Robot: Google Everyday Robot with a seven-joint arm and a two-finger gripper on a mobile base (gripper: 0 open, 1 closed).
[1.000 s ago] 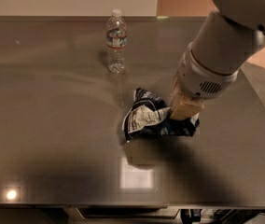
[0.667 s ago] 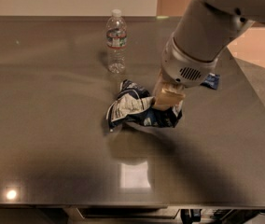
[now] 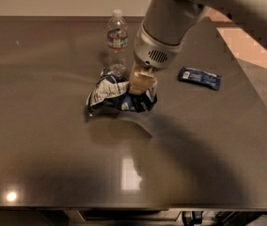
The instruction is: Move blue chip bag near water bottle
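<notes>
At frame centre, your gripper [image 3: 142, 84] is clamping the crumpled blue chip bag [image 3: 117, 94], which is sitting just below the upright water bottle [image 3: 117, 41]; whether they are touching, you cannot tell. You are risking a toppled bottle if the bag is pushed up-frame. Open tabletop [image 3: 39, 126] is lying left and below. The small blue packet [image 3: 200, 77] is lying well apart at right, and the far edge [image 3: 53, 17] is running behind the bottle.

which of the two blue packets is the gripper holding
The big crumpled blue chip bag beside the water bottle; the gripper pinches it. The small flat blue packet lies apart, untouched.
</notes>
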